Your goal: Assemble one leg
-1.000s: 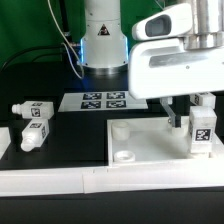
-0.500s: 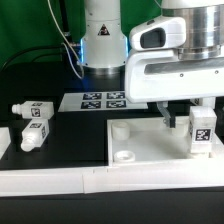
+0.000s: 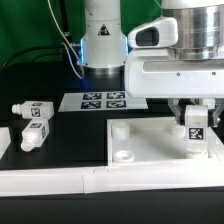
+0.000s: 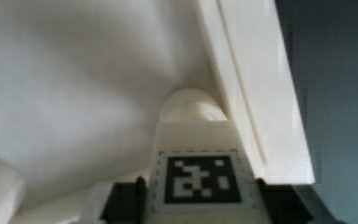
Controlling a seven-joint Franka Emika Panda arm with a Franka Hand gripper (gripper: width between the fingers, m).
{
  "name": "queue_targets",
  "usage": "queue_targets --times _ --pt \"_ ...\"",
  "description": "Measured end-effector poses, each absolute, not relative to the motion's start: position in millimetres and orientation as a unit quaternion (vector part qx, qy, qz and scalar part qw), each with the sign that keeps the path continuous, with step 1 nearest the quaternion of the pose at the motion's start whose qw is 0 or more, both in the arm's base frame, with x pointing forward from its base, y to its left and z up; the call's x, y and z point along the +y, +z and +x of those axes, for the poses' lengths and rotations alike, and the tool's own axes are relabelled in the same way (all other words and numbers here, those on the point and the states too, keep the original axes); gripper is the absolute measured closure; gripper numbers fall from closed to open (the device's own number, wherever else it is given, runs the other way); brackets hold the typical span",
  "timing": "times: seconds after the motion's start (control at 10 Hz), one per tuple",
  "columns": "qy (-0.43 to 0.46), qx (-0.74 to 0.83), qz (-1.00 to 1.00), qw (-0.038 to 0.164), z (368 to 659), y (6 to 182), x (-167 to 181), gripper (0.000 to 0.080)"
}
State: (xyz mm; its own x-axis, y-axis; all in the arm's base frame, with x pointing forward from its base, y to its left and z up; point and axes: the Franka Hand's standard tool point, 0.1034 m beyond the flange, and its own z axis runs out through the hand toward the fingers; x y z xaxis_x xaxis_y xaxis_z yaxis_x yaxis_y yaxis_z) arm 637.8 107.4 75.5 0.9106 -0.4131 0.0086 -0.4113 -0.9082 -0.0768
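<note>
Leg (image 3: 196,131) is held upright by the pincer (image 3: 196,114), whose fingers are clamped on the blocky tagged middle. The round end is pointed down at the white panel (image 3: 140,140) directly beneath; contact cannot be told.

Leg is judged light, stiff, smooth plastic. Slipping or twisting is likely if it is gripped on the round end, so the flat middle faces are preferred.

Spare pegs (image 3: 36,133) are shown only in the exterior view, well apart from the pincer on the surface (image 3: 75,135). Only in the wrist view is the narrow tip (image 4: 194,105) seen close beside the panel's edge; socket alignment is left unclear.
</note>
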Motion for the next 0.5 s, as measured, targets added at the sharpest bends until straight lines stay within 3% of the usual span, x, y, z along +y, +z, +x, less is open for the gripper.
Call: queue_targets --times 0.3,0.5 --pt "-0.009 0.413 -0.91 0.037 636.8 75.0 112.2 0.0515" --pt "-0.002 0.556 -0.829 0.058 638.0 74.3 112.9 0.0515"
